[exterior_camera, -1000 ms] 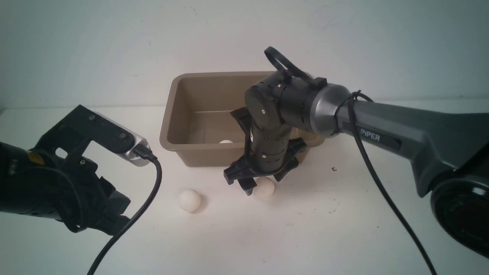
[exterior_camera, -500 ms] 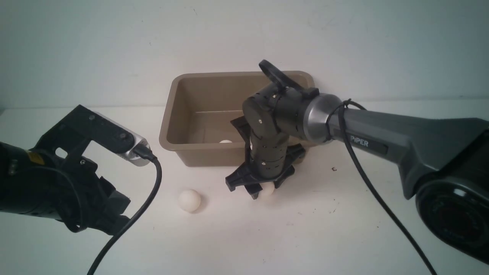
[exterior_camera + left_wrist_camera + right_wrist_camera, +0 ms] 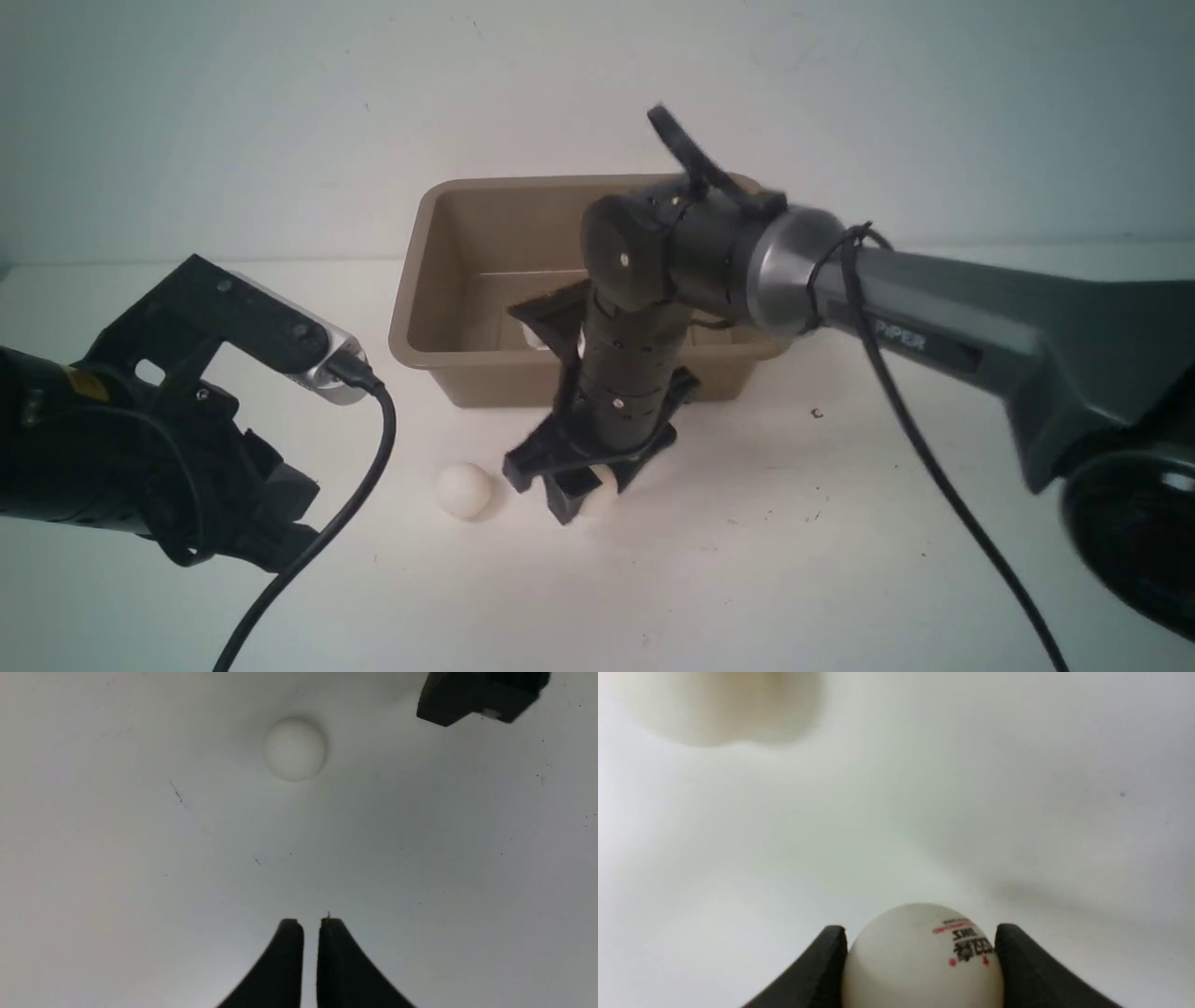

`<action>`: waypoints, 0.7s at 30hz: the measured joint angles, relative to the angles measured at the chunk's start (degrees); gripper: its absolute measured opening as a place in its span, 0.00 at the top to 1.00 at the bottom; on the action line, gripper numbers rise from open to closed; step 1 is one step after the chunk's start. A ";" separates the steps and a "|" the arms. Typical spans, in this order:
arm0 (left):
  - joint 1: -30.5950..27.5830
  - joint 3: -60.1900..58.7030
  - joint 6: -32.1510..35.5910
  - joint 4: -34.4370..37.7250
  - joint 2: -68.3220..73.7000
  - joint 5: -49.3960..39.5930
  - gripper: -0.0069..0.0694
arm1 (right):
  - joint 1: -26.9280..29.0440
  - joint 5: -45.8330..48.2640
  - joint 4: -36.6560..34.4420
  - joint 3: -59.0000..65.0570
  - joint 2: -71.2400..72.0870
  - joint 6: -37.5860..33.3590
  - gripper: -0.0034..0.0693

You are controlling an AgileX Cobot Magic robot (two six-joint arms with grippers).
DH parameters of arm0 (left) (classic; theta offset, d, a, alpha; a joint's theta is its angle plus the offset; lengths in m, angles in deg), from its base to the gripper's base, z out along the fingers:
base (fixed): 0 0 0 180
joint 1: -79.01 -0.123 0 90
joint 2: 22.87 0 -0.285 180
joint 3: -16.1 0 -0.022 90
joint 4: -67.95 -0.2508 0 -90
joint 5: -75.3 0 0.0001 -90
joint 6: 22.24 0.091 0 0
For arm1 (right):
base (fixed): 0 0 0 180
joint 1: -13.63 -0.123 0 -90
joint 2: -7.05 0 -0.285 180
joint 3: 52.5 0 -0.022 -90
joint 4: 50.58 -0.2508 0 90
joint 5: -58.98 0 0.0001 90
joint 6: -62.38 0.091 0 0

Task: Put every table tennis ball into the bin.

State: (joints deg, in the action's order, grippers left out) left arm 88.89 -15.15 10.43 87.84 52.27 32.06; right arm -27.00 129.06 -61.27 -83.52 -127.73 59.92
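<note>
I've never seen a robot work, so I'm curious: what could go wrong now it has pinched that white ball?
The pinched ball sits only between the right gripper's tips; smooth and round, it might pop out. The loose ball lies close beside it, so a sideways swing could knock it rolling. The tub's near wall stands in the way; a low lift might hit it.

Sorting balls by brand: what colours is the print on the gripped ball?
Black and red on the ball, right wrist view.
</note>
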 joint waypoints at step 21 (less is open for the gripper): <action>0.40 0.09 5.61 10.44 11.93 8.83 0.66 | 8.23 -10.35 18.11 -12.39 5.94 0.74 0.45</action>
State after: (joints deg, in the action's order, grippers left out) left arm 89.29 -15.05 16.04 98.28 64.20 40.89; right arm -18.77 118.71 -43.16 -95.91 -121.79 60.66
